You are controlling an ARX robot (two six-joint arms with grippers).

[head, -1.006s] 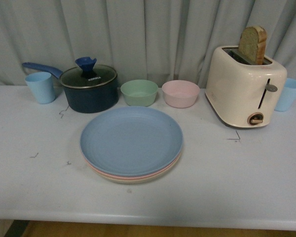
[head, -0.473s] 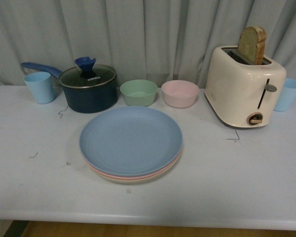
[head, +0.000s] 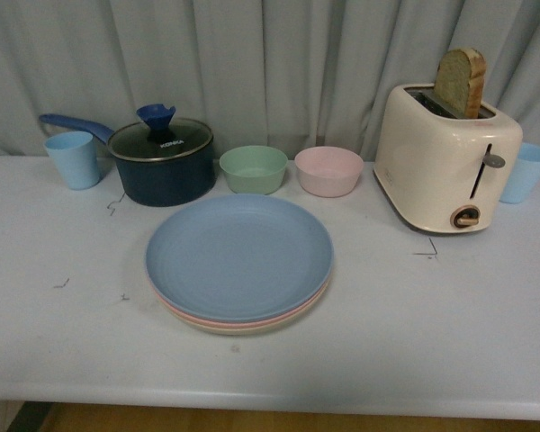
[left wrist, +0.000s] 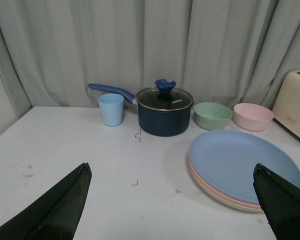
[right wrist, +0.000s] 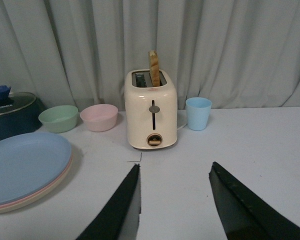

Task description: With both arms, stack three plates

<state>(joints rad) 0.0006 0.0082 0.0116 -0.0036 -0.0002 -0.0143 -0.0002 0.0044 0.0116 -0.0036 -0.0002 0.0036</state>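
The blue plate (head: 239,256) tops the pink plate (head: 252,322) and beige plate (head: 243,329) mid-table, at one o'clock from the wide-open, empty left gripper (left wrist: 172,207) and ten o'clock from the open, empty right gripper (right wrist: 175,200), neither clearly nearer

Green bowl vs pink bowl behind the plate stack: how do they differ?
The green bowl is mint; the pink bowl is pale pink. The green bowl sits nearer the pot, the pink bowl nearer the toaster. Both are upright, seemingly empty, similar in size and shape.
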